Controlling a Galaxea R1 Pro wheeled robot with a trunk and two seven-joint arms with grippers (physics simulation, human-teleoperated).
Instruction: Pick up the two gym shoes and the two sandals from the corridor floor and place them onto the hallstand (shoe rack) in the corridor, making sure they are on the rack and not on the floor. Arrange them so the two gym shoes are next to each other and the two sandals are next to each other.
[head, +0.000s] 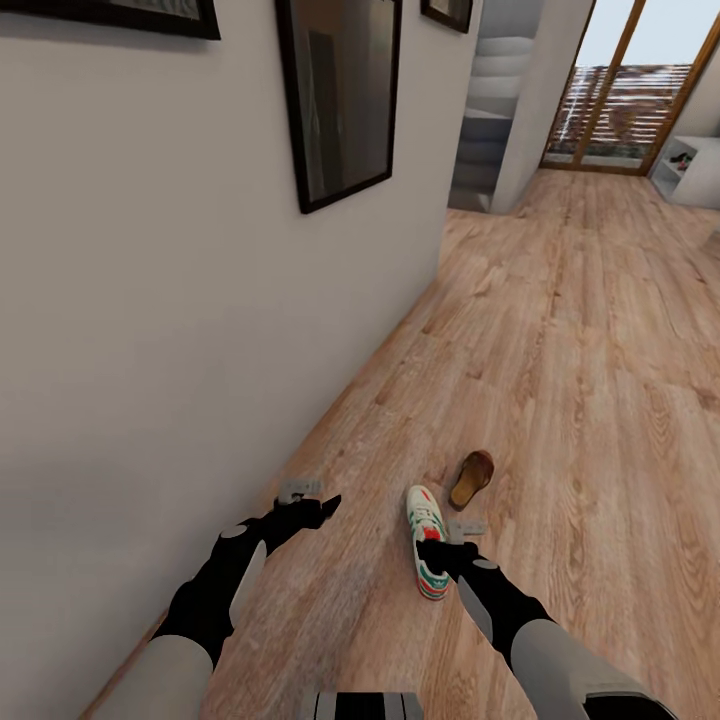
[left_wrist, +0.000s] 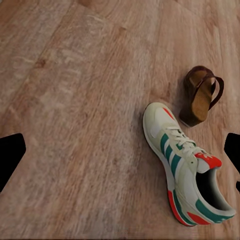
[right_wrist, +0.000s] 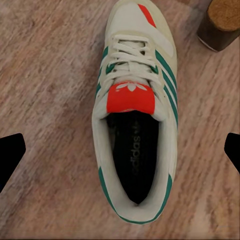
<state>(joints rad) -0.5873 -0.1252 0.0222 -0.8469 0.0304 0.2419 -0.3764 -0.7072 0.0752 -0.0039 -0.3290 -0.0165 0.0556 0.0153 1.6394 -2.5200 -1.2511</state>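
Right gripper (head: 437, 547) spread above gym shoe (head: 427, 540), sandal (head: 472, 478) beside

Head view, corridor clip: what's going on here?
The right gripper hangs open above a gym shoe on the corridor floor, apparently lined up to grasp it. A brown sandal lies upright just beyond the shoe's toe. The left gripper hovers open and empty near the wall.

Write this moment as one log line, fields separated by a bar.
right gripper: open, above gym shoe | left gripper: open, holds nothing | sandal: upright beside shoe toe | both on corridor floor
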